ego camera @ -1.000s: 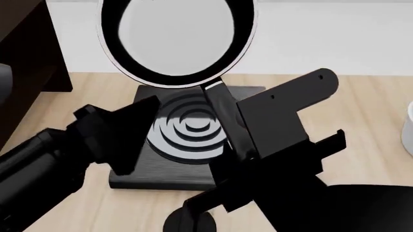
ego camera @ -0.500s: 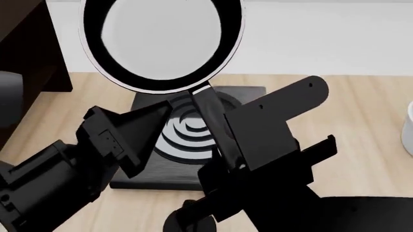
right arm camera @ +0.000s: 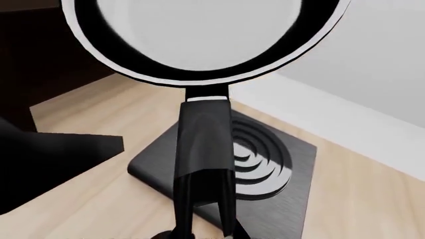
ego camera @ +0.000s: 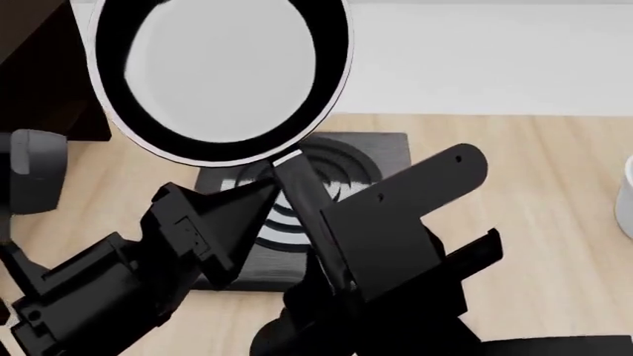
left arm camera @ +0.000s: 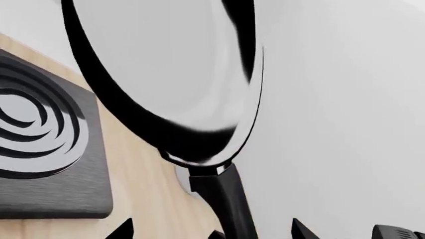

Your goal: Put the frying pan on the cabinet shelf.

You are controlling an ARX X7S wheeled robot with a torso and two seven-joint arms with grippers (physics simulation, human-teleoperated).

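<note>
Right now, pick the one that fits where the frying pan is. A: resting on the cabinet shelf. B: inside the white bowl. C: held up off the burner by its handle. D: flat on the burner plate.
C: the frying pan is lifted above the burner plate, its handle gripped by the right end effector, with the cabinet off to the side.

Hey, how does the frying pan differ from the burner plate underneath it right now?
The frying pan is round with a long handle; the burner plate is square with none. The pan is lifted and tilted, held by its handle in the right hand, while the plate lies flat on the wooden table. The pan's inside is plain glossy grey-white; the plate bears concentric rings. Both are black.
</note>
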